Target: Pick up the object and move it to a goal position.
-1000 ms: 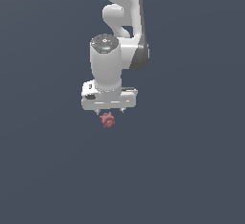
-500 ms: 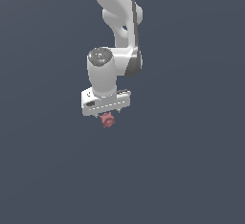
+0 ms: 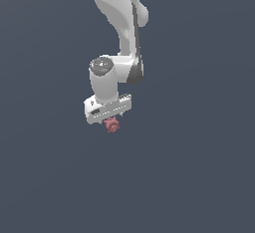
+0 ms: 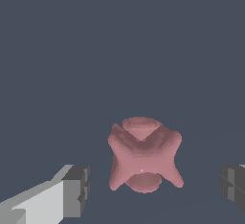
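Object [image 4: 143, 160], pinkish-red, knobbly, apparently untouched between spread jaws.

Only non-task thing in view: plain flat dark slate-blue surface [image 3: 199, 177], filling the exterior view edge to edge, same flat tone in the wrist view [image 4: 119, 36]; no markings, seams or edges visible, uniform shade w/ only slight lightening low in the wrist view

Exterior looks down, far — wrist close, both show object [image 3: 112, 125]

White rounded arm [image 3: 117, 8], dark-grey finger pads [image 4: 76, 189]
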Available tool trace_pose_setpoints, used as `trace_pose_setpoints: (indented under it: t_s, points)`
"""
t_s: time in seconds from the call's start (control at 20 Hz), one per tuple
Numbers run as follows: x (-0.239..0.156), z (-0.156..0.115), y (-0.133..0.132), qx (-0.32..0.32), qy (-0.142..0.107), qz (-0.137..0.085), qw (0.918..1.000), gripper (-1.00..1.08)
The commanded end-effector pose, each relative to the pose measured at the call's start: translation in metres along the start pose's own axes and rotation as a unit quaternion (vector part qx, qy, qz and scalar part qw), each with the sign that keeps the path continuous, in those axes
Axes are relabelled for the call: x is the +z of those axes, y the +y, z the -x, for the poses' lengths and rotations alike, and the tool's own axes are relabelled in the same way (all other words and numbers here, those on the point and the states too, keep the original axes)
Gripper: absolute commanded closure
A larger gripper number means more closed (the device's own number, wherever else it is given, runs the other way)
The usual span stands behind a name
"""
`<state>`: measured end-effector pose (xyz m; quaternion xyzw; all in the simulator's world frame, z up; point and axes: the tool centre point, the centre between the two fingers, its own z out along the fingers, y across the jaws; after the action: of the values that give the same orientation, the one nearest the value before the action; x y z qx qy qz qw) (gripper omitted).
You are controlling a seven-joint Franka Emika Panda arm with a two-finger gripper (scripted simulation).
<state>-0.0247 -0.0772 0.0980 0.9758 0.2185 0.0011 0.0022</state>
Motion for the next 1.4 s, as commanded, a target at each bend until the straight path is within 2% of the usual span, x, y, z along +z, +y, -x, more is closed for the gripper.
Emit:
trace_pose_setpoints:
  t_s: [0.0,0.45,0.95,1.2,1.25,1.35]
  points:
    - [0.004,0.003,0.000,-0.011,0.000,-0.001,0.9999,-0.92]
    - [0.010,0.004,0.000,-0.016,-0.001,-0.002,0.9999,-0.92]
    - [0.051,0.006,-0.001,-0.018,-0.001,-0.002,0.9998,-0.92]
    - [0.057,0.005,0.000,-0.018,-0.001,-0.002,0.9998,-0.92]
    - [0.057,0.005,0.000,-0.018,-0.001,-0.002,0.9998,1.08]
    - [0.057,0.005,0.000,-0.018,-0.001,-0.002,0.9998,1.08]
